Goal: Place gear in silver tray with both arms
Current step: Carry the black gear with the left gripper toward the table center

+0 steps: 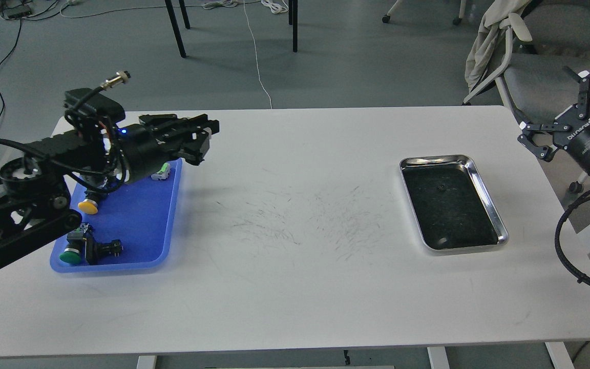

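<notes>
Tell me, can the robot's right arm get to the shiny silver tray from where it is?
Probably yes. The right gripper hangs just past the table's right edge, jaws spread, and the silver tray lies close by on that side. Nothing stands on the white table between them, so the way looks free.
</notes>
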### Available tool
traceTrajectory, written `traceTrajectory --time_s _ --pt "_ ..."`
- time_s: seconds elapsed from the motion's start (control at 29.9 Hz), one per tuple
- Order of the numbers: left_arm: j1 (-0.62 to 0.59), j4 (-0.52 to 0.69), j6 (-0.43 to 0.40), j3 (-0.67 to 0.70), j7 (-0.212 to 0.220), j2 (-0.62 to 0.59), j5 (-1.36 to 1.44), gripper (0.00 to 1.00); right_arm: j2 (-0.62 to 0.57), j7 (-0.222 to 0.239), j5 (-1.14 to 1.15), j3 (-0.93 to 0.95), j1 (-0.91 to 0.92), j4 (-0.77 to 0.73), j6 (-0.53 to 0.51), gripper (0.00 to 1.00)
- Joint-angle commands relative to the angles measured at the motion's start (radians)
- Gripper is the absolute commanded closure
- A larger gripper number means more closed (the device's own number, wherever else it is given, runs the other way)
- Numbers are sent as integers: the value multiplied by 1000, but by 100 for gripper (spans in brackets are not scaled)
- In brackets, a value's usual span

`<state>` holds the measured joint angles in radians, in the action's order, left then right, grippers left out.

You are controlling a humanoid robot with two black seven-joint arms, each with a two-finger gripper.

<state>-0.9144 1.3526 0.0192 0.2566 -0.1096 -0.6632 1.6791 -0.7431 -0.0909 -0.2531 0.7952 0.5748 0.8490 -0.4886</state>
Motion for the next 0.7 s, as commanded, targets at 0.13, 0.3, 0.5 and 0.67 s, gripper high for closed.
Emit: traceTrajectory --time_s 0.13,0.3,0.5,0.67 --pt "-9 -260 1 -13 54 425 14 92 99 0 -11 36 -10 -111 0 2" --pt "2 -400 2 -30 53 624 42 92 113 0 -14 39 -42 -120 0 2" --pt "29 -570 10 -30 35 663 71 92 113 -3 -14 41 -59 -120 0 2" --pt "52 -583 10 -28 42 663 73 92 114 -10 -14 41 -64 -117 0 2"
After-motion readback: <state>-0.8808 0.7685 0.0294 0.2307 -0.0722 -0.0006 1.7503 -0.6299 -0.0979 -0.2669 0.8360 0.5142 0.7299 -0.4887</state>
